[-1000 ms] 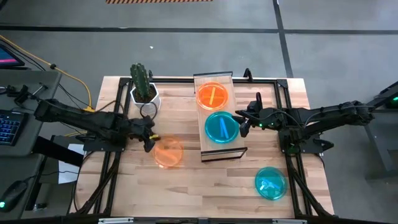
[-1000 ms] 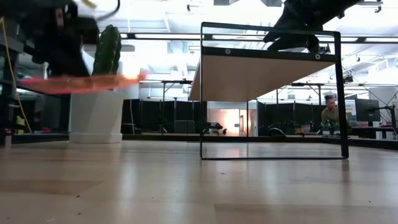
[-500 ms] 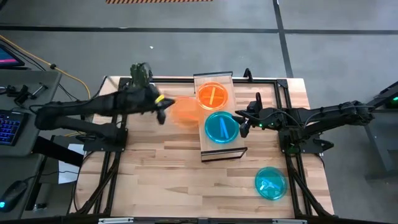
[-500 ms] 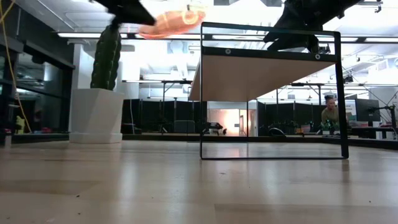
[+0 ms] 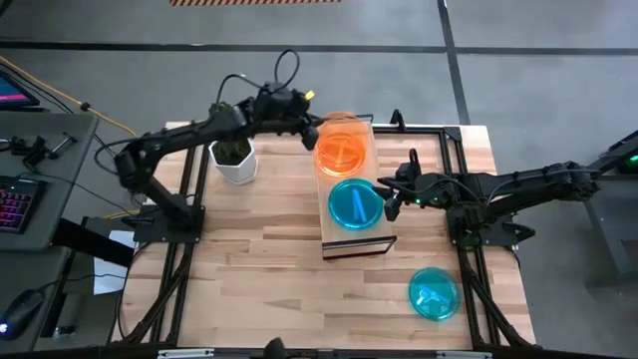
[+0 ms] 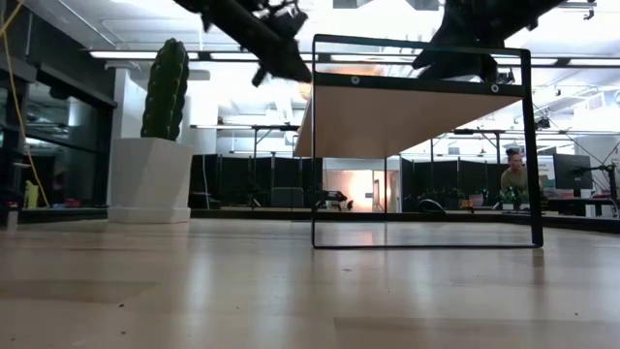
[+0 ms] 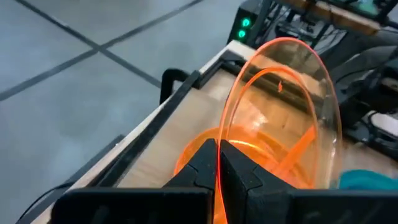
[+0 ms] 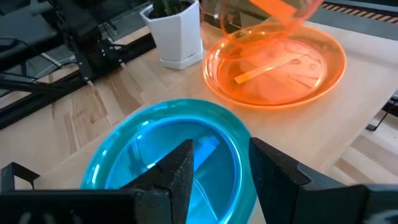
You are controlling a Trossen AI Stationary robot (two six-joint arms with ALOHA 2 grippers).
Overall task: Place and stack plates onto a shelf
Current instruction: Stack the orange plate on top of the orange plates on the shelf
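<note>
Two plates on the shelf (image 5: 347,235), orange (image 5: 341,153) and teal (image 5: 354,204); left end effector (image 5: 305,126) pinching another orange plate (image 7: 283,106) above the far end; right end effector (image 5: 387,194) spread beside the teal one.

Grey concrete floor (image 5: 299,25) is showing round the butcher-block table (image 5: 279,289), w/ dark seams running across it & a striped hazard strip (image 5: 254,2) lying at the far edge, beyond the table. A side desk (image 5: 30,179) is standing just left of the table, w/ a lit keyboard (image 5: 12,204) sitting on it & a yellow cable (image 5: 110,125) trailing toward the table. In the low view, ceiling light strips (image 6: 242,56) are glowing behind the table, dark glazed partitions (image 6: 58,145) are lining the room's left, & a person (image 6: 513,174) is sitting at a far desk w/ monitors (image 6: 572,173), right of the table.
</note>
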